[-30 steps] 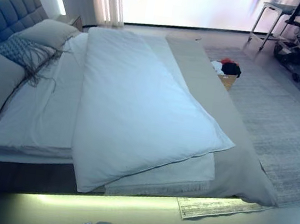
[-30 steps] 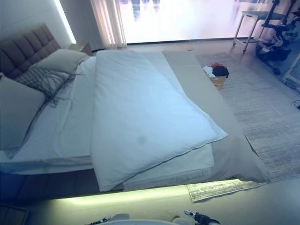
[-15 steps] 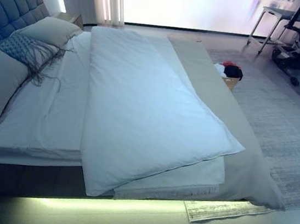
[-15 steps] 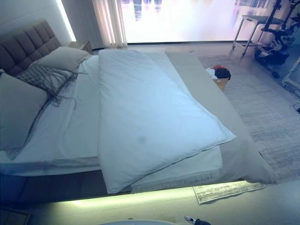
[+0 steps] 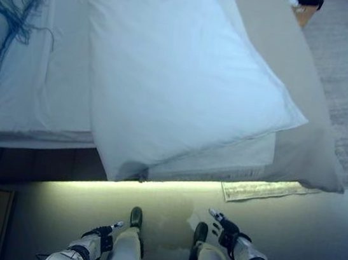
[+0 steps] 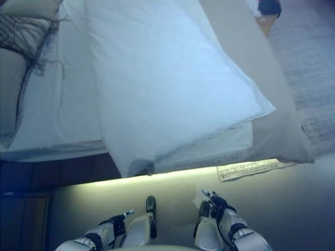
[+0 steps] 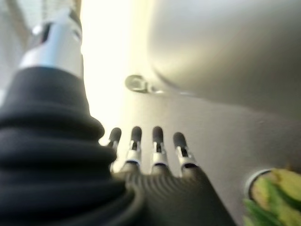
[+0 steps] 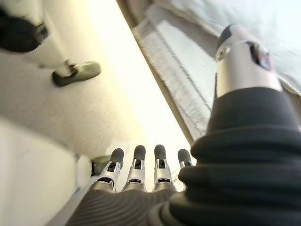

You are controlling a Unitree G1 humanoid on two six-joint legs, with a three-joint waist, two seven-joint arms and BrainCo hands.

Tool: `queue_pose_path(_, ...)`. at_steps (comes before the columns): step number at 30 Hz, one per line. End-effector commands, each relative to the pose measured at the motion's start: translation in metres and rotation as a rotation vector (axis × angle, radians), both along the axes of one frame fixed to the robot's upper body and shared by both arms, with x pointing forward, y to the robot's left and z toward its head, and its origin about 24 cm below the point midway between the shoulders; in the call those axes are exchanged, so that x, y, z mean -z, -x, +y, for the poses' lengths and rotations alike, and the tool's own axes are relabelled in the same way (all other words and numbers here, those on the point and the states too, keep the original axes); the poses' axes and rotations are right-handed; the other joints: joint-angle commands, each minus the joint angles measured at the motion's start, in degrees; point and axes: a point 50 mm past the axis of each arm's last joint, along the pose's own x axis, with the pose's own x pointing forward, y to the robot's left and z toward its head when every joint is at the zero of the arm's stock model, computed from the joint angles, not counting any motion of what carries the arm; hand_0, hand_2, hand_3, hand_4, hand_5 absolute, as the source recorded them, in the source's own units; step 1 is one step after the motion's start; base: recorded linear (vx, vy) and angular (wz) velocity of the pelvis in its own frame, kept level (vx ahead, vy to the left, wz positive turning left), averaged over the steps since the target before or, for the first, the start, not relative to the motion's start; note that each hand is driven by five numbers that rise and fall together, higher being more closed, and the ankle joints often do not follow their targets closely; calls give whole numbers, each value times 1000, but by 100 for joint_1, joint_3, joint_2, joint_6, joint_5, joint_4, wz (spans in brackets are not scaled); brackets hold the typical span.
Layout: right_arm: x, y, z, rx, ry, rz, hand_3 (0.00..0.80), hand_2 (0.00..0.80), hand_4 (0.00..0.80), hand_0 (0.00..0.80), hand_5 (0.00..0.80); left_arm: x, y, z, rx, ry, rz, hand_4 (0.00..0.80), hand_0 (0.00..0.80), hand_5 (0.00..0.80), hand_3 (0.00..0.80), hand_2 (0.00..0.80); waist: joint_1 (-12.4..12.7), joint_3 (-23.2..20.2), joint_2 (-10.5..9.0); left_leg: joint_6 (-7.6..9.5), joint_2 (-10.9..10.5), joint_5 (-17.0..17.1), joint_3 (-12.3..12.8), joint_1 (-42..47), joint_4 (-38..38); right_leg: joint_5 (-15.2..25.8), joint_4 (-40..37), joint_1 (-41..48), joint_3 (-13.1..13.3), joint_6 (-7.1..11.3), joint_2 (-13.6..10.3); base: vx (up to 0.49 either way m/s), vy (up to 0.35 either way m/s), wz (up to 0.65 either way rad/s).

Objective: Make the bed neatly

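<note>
Left hand [image 5: 103, 235], right hand [image 5: 225, 228]: fingers straight, empty, short of duvet [image 5: 181, 73].

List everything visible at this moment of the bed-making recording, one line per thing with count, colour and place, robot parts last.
White folded duvet: one, white, lying across the middle of the bed, its near corner hanging over the bed's edge.
White bed sheet: one, white, covering the mattress on the head side of the duvet.
Grey bed runner: one, grey, over the foot end of the bed.
Grey pillow with dark fringe: one, grey, at the head end.
Pale patterned rug: one, light, its edge showing on the floor under the bed's foot corner.
Basket of clothes: one, tan with dark contents, on the floor beyond the bed.
Left hand: one, silver and dark, low beside the bed, fingers straight, empty.
Right hand: one, silver and dark, low beside the bed, fingers straight, empty.
</note>
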Motion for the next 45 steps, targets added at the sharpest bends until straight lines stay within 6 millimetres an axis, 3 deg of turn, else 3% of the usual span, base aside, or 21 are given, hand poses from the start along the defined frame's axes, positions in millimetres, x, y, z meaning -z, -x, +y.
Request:
queue_pose_path(1,-24,-38,2,107,-61,-149,0,0,0,0,0,-7,-15,10,17,-30,-11,0,0,0,0,0,217,397,-285,-32,-43,41,-182,-49,-189,595,-505,-130,73,255,-495,-47,-30,13)
queue_pose_path(10,-68,-89,-16,135,19,-268,0,0,0,0,0,-26,-57,10,-10,26,-186,0,0,0,0,0,297,859,-84,4,-292,53,-235,-710,-103,641,-258,-912,19,237,-569,-100,-24,6)
queue_pose_path(13,-96,-113,-30,163,43,-345,0,0,0,0,0,-32,-69,6,-103,97,-233,0,0,0,0,0,342,1054,20,3,-336,58,-262,-1010,66,564,77,-1265,6,260,-686,-108,13,14)
queue_pose_path(21,-166,-154,-57,189,143,-531,0,0,0,0,0,-40,-83,-2,-121,124,-305,0,0,0,0,0,472,1304,246,29,-456,-66,-306,-1734,706,286,925,-2041,3,245,-932,-55,33,22)
queue_pose_path(30,-245,-183,-73,153,245,-705,0,0,0,0,0,-32,-67,4,-151,141,-325,0,0,0,0,0,684,1305,349,87,-494,-73,-376,-2191,957,175,1342,-2515,19,229,-994,24,24,13)
queue_pose_path(31,-253,-185,-76,158,252,-722,0,0,0,0,0,-31,-64,6,-162,145,-327,0,0,0,0,0,710,1286,357,61,-485,-202,-391,-2175,985,15,1436,-2520,66,290,-1001,117,-6,12)
queue_pose_path(45,-340,-201,-76,151,294,-903,0,0,0,0,0,-24,-43,11,-175,191,-341,0,0,0,0,0,939,1292,520,81,-456,-150,-407,-2484,1181,-117,1808,-2835,83,294,-1131,43,30,6)
